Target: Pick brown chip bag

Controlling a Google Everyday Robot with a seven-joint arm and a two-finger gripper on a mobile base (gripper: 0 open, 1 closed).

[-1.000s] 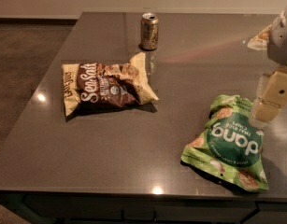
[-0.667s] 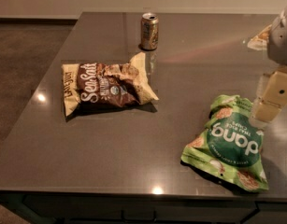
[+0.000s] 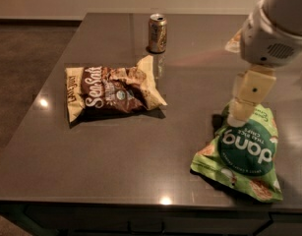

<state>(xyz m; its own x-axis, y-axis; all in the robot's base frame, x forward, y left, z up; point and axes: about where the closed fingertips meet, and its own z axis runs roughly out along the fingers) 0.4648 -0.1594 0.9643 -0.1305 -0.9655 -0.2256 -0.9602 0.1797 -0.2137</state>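
**Status: brown chip bag [image 3: 113, 92] on desk, gripper [image 3: 237, 116] apart from it**

The brown chip bag lies flat on the desk [image 3: 116, 156], left of centre and nearer the left edge, with nothing touching it. The gripper hangs near the right edge, tip down at the top end of the green bag [image 3: 241, 156]. Jaws: open. The gold can [image 3: 157, 32] stands upright by the far edge.

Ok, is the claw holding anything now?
Gripper: at the green bag's top edge, away from the brown chip bag; open.
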